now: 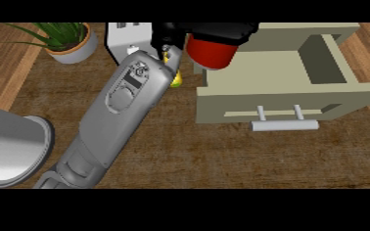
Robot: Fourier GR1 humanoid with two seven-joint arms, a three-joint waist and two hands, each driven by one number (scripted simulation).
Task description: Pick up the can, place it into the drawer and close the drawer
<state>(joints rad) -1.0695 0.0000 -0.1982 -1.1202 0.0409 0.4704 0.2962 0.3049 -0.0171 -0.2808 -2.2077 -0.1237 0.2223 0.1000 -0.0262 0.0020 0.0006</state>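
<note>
While black fingers [217,31] curl round its top, the red can [212,54] hangs beside the open drawer [278,95].

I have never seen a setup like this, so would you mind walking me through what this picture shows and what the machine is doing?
This is one view taken as from a humanoid robot's head, looking steeply down at a wooden counter. The grey forearm coming up from the lower left ends in a black hand, which is curled round a red can and holds it near the back left corner of a beige drawer unit. From its position in the view I take it for the left hand; the other hand is not visible. The drawer is pulled open, with a pale bar handle at its front. Also on the counter: a potted plant at the upper left, a white appliance behind the arm, something yellow beside the arm, and a grey round object at the left edge.
</note>
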